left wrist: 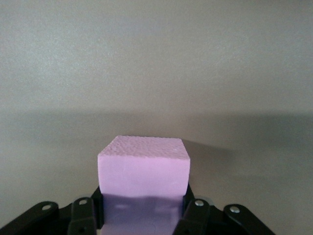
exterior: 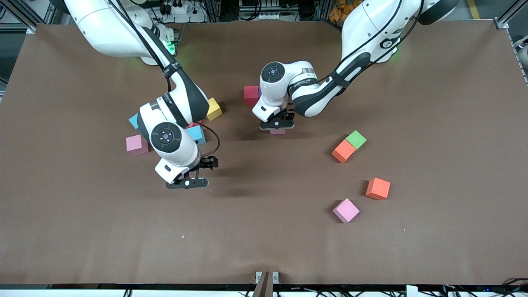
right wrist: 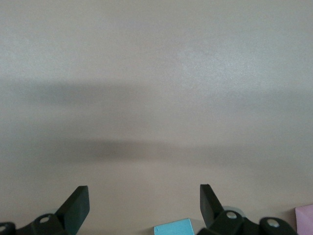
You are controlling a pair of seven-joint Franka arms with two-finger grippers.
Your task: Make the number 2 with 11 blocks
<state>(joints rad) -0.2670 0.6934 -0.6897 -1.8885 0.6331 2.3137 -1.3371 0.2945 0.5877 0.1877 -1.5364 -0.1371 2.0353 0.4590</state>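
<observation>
The left pincer point(exterior: 277, 125) hangs over the middle of the worktop point(exterior: 264, 247), clamped on a pink block point(left wrist: 144, 169) by two opposite side faces; its wrist view shows the cube's top and front face clear of the fingers point(left wrist: 195, 215), with only bare worktop ahead. The right pincer point(exterior: 187, 181) is spread wide and empty over bare worktop, this arm waiting just nearer the camera than a cluster of cubes at the right arm's end. That cluster includes a pink cube point(exterior: 137, 144), a sky-blue cube point(exterior: 196, 134) and a yellow cube point(exterior: 213, 109), with others partly hidden under the arm. A red cube point(exterior: 251, 95) sits on the worktop close by the left wrist. Toward the left arm's end lie an orange cube point(exterior: 343, 151) touching the green cube point(exterior: 356, 139), a second orange cube point(exterior: 378, 188), and, nearest the camera, another pink cube point(exterior: 346, 210). The digit looks begun, with the red cube and a purple one side by side. The blocks look like matte foam: probably very light, slightly soft, with a grainy surface that should not slip. A modest squeeze across flat parallel faces, centred on the cube, looks best; too hard a grip might dent it, and an off-centre one might twist it as it is set down.
</observation>
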